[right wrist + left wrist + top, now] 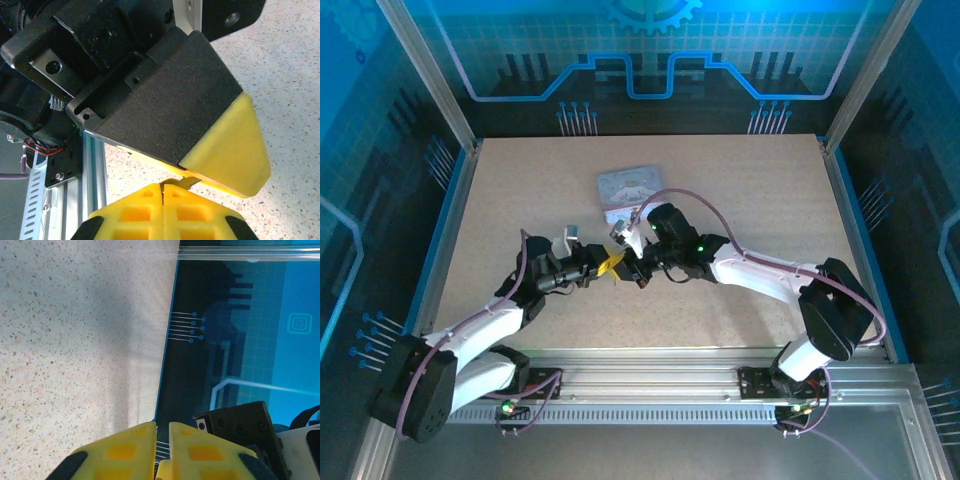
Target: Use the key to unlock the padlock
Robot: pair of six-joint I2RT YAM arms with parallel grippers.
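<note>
Right wrist view: right hand [162, 190] pinched together on what seems the thin metal key [176, 182], presenting it; left hand [162, 431] nearly closed, contents unclear.

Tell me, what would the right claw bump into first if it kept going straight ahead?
The right claw would hit the left claw first: its black, yellow-tipped finger lies straight across the path, very close, perhaps touching.
</note>
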